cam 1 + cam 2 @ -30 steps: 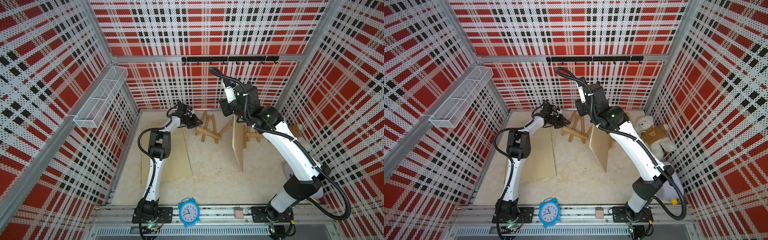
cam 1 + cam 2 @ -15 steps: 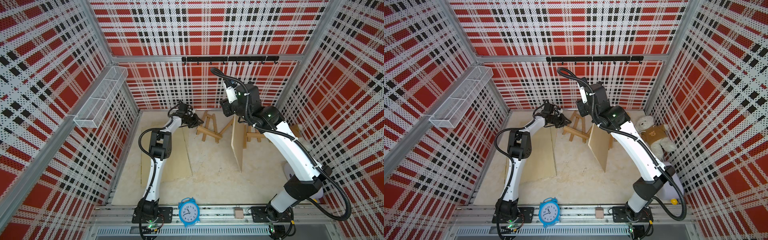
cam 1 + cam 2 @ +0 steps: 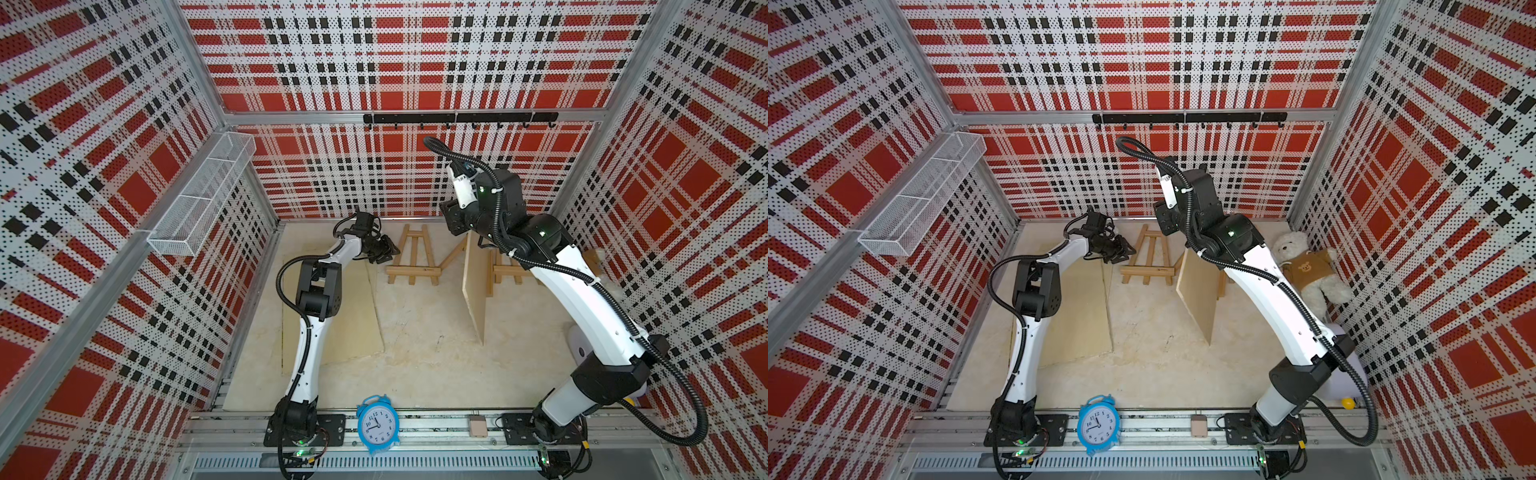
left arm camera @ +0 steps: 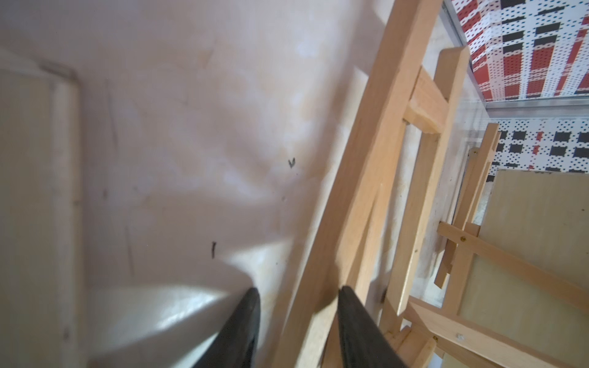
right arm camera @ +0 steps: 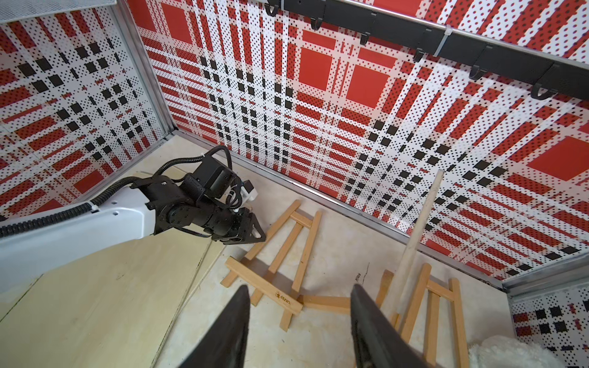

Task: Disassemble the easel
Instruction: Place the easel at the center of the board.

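The easel (image 3: 412,257) now lies flat and square on the desk (image 3: 419,332) near the back wall, and its shelf bar (image 3: 413,270) is no longer skewed as it was a moment ago. The left tool (image 4: 298,290) has loosened: its fingers straddle one leg (image 4: 360,178) with a gap showing (only the left wrist view reveals this). The right tool (image 5: 299,288) hangs high, jaws apart, empty. A teddy bear (image 3: 1304,266) shows whole in a top view, while the right wrist view catches only a scrap of fur.
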Robot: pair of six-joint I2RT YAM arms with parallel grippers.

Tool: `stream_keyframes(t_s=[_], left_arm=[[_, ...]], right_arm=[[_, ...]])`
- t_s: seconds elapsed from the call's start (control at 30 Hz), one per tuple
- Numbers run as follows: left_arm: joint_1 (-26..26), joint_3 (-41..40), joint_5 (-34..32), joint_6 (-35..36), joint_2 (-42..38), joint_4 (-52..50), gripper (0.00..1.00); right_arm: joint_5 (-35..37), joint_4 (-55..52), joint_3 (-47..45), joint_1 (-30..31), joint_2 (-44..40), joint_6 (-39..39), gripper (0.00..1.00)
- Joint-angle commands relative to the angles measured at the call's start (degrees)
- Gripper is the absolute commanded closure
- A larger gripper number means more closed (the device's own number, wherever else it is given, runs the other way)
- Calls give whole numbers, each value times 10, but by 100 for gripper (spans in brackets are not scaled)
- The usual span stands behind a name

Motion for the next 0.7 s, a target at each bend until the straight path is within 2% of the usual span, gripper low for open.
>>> stream_keyframes(t_s=[0.0,0.17,0.33,0.43,0.53,0.67], left_arm=[[3,-9,-38,13,-24,-41,53],[5,-27,-63,26,-103,-40,53],[10,-75,-115,42,-226,-39,53],[16,-129,-176,45,-313,-40,54],[43,-197,-244,49,-394,-60,54],[91,-238,-365,86,-452,-160,58]], right_arm=[[-11,24,-4,-3,-19,1,47],[-21,20,-9,-2,-24,1,46],[-39,23,-24,-2,-34,-7,45],[-46,22,-32,-2,-39,-17,45],[-60,27,-49,-2,-52,-22,45],[-71,57,-98,-3,-80,-28,44]])
